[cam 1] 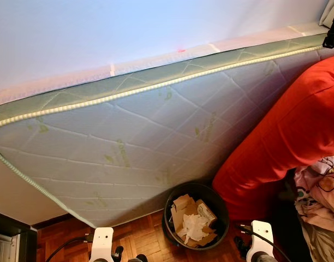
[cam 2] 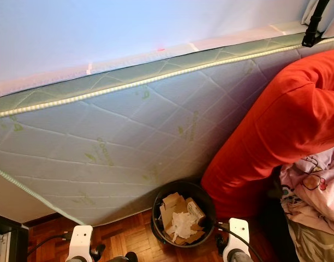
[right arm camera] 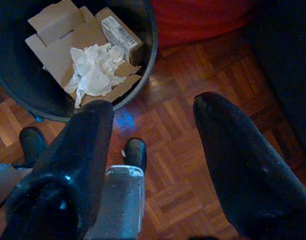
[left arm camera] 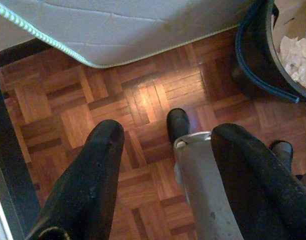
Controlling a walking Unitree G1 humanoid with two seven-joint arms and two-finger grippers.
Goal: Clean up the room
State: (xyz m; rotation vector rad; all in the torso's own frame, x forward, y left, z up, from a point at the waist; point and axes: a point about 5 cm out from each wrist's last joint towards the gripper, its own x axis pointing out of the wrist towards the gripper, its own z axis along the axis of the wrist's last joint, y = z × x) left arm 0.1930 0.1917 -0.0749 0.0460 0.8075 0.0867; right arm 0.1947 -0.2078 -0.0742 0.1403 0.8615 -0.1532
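A quilted mattress (cam 1: 129,142) stood on edge, tilted against the white wall. At its lower edge, on the parquet floor (left arm camera: 143,100), sat a black waste bin (cam 1: 219,210), touching or just beside the mattress and a large red cushion (cam 1: 287,136). The bin held flattened cardboard (right arm camera: 58,47), a small carton (right arm camera: 120,35) and crumpled white tissue (right arm camera: 95,75). A patterned pink cloth (cam 1: 322,191) lay beside the cushion. The left gripper (left arm camera: 165,135) hung low over bare floor, fingers spread apart, holding nothing. The right gripper (right arm camera: 153,107) hung just beside the bin's rim, fingers likewise parted and empty.
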